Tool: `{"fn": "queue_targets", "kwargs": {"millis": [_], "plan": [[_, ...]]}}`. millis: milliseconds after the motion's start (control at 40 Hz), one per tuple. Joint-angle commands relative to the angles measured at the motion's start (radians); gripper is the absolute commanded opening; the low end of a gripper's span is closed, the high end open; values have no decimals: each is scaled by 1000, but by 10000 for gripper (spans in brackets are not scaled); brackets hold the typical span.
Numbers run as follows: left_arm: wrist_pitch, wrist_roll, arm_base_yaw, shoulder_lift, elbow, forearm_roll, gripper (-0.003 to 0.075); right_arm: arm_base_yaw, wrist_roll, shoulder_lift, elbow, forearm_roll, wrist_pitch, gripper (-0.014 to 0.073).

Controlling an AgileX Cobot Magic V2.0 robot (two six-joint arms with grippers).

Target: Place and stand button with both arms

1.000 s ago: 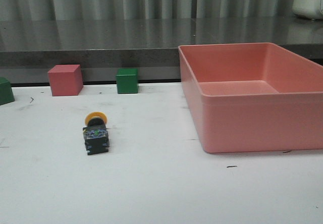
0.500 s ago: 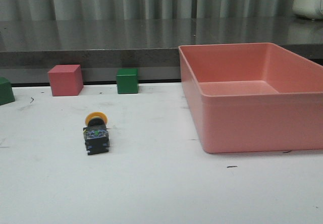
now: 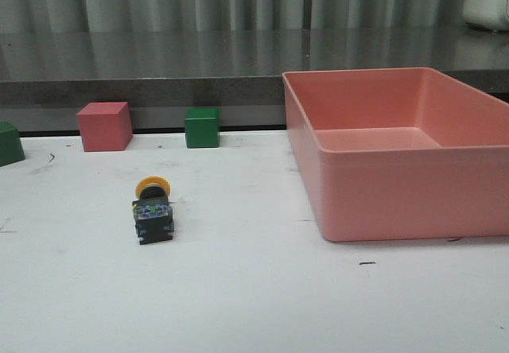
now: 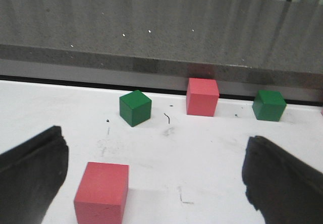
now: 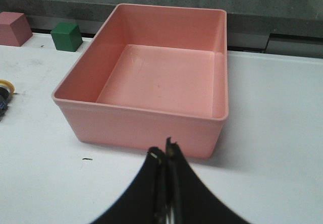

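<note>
Your front view shows neither arm; you see the grippers only from the wrist cameras. The left gripper (image 4: 156, 178) has its jaws wide apart, both fingers (image 4: 30, 176) cut off by the frame edge, nothing between them; the right gripper (image 5: 165, 158) has its fingertips pressed together on nothing, its body running out of frame.

The button (image 3: 152, 209) lies on its side on the white table (image 3: 254, 297), yellow cap pointing away from you, black body toward you; its collar is hard to make out; in the right wrist view only a sliver of it shows at the frame edge.

The pink bin (image 3: 398, 150) stands well apart on the button's right, its right wall cut off in the front view. Along the table's far edge sit a pink cube (image 3: 104, 126), a green cube (image 3: 202, 127), and a second green cube (image 3: 10, 143) half cut off at the left. A nearer pink cube (image 4: 102, 191) shows only in the left wrist view. Bare tabletop surrounds the button on every side.
</note>
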Motion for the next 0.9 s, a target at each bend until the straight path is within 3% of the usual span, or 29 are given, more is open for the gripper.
{"fn": "queue_targets", "kwargs": {"millis": [0,200,400,675,875], "plan": [[-40,-2,-64,87,-86,-11,669,-4,-3,8,-24,-29,-95,-71],[-34,-2,-275,306,-168,-11,669,-4,-3,8,-24,-29,-95,-71],[77,-13,-452,576,-294,-61,669,-4,-3,8,-24,-29,-92,-71],[247,-19,-479,928,-519,-202,669,-4,-3,8,-24,-29,-90,-71],[411,-119,-479,1151,-707,-209,669,-4,-3,8,-24,-29,-90,-71]]}}
